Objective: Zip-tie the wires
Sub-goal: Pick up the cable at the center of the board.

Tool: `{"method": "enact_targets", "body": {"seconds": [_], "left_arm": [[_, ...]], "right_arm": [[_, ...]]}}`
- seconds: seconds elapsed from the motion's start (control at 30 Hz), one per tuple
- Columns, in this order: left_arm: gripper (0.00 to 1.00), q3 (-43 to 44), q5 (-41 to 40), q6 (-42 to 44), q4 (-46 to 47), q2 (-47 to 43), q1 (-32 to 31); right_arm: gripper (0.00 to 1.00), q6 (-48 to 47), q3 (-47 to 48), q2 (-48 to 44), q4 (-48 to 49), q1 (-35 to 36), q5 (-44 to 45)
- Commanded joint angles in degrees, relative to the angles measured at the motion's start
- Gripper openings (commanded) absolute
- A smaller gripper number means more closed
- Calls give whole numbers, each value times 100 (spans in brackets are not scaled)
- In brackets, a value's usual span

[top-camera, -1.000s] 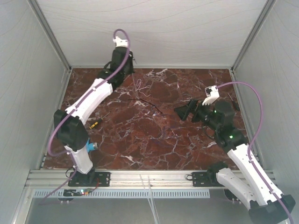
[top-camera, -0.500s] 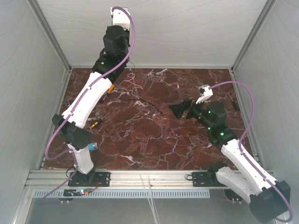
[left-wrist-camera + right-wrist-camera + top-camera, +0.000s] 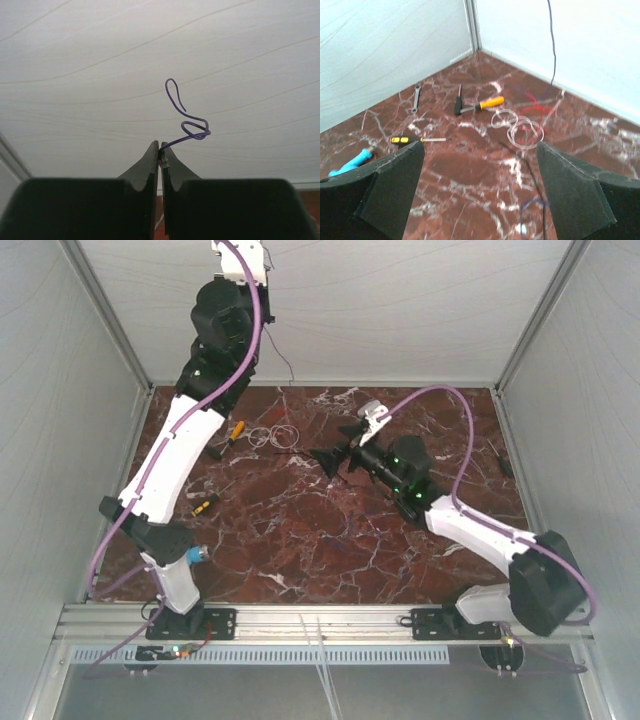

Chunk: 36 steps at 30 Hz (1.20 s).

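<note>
My left gripper (image 3: 268, 324) is raised high against the back wall, shut on a thin purple wire (image 3: 187, 127) that curls up from its tips (image 3: 160, 146). That wire (image 3: 284, 358) hangs from it towards the table. More of the wires, in white loops (image 3: 272, 435), lie on the marble at the back left, also seen as white loops (image 3: 520, 129) with a red strand (image 3: 536, 106). A thin black strand (image 3: 305, 456) runs beside them. My right gripper (image 3: 326, 459) hovers open just right of the loops, its jaws wide (image 3: 480, 150) and empty.
An orange-handled tool (image 3: 236, 430) lies left of the loops. A yellow-and-black screwdriver (image 3: 203, 505) and a blue object (image 3: 197, 554) sit near the left arm. A small wrench (image 3: 415, 98) lies by the back corner. White walls enclose the marble table (image 3: 330, 550).
My left arm rose up and back along the wall, lifting the purple wire. My right arm swung left and forward, from the right side to beside the white loops.
</note>
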Motion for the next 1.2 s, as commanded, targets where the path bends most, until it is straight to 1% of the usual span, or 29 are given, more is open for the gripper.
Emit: {"method": "enact_targets", "body": {"seconds": [0.0, 0.17, 0.33, 0.47, 0.57, 0.6, 0.63, 0.67, 0.7, 0.8, 0.83, 0.93, 1.17], "left_arm": [[0, 407, 639, -420, -13, -422, -17], [0, 346, 1117, -969, -300, -768, -44], [0, -34, 1329, -984, -163, -1228, -291], [0, -256, 1615, -1322, -187, -1557, -338], [0, -427, 1872, -1559, -157, -1808, -367], [0, -467, 1926, -1619, -163, -1877, -373], [0, -506, 1985, -1672, -173, -1971, -377], [0, -551, 2004, -1702, -163, -2040, -377], [0, -607, 2000, -1719, -153, -2101, -384], [0, -767, 1970, -1737, -108, -2254, -385], [0, -809, 1963, -1738, -97, -2289, -384], [0, -908, 1923, -1738, -99, -2330, -381], [0, -1126, 1936, -1874, 27, -2423, -383]], "right_arm": [[93, -638, 541, 672, 1352, 67, -103], [95, -926, 974, 1460, 1974, 63, -32], [96, -995, 1495, 2033, 2361, 72, -77], [95, -986, 1812, 2518, 2710, 88, 559], [93, -844, 1961, 2759, 2859, 112, 357], [89, -837, 1968, 2796, 2889, 145, 344], [82, -829, 1928, 2808, 2957, 163, 347], [68, -809, 1838, 2795, 3095, 174, 356], [50, -756, 1717, 2765, 3273, 176, 366], [14, -605, 1252, 2584, 3913, 176, 216], [0, -570, 1138, 2510, 4004, 180, 132], [0, -476, 875, 2247, 3918, 223, 9], [0, -406, 117, 1379, 3477, 343, 129]]}}
